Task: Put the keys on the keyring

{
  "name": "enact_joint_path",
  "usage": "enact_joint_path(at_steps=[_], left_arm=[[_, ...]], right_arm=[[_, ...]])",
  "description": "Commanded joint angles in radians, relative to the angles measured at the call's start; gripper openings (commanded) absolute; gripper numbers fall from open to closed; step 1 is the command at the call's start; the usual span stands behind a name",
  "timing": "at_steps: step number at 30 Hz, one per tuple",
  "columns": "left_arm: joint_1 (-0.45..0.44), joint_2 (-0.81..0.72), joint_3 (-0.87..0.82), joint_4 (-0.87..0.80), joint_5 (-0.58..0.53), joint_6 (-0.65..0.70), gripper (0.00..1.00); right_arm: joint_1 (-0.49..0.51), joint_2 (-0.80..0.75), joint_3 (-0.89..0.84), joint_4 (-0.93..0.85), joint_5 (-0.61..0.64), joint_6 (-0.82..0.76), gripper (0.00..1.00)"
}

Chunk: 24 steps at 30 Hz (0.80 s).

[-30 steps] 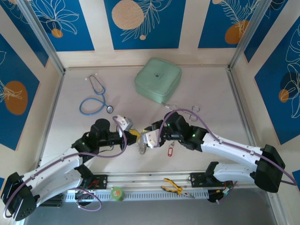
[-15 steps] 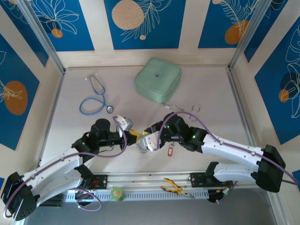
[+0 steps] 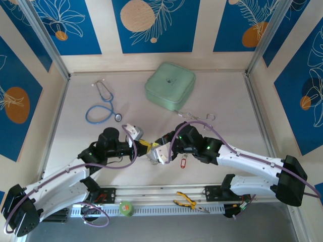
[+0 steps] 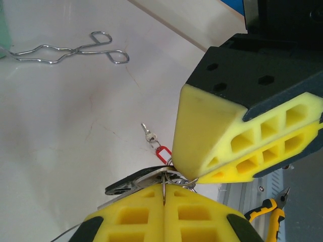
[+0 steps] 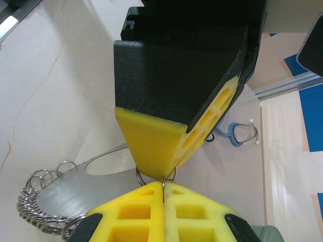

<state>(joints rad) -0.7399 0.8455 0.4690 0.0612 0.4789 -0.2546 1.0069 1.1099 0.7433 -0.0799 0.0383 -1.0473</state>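
Grippers meet tip to tip toward the worktop's (image 3: 227,101) near edge.
Left gripper (image 3: 143,143) fingers and right gripper (image 3: 155,152) fingers clamp the keyring (image 5: 38,201). The red-tagged key (image 3: 183,162) lies just beside them, long axis near-to-far, tag end nearer.

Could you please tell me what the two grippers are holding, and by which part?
The left gripper and the right gripper are both shut on a small metal ring, pinching its thin wire between their fingers.
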Motion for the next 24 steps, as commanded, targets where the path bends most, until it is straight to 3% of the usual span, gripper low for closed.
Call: enact_joint_path(at_steps=[1,24], left_arm=[[0.006,-0.029,0.040,0.082,0.032,-0.006,0.00],[0.011,-0.031,0.014,0.150,0.067,-0.005,0.00]], right_arm=[[0.009,0.007,-0.007,-0.068,0.005,-0.002,0.00],[-0.017,-0.036,-0.009,-0.051,0.000,0.053,0.00]])
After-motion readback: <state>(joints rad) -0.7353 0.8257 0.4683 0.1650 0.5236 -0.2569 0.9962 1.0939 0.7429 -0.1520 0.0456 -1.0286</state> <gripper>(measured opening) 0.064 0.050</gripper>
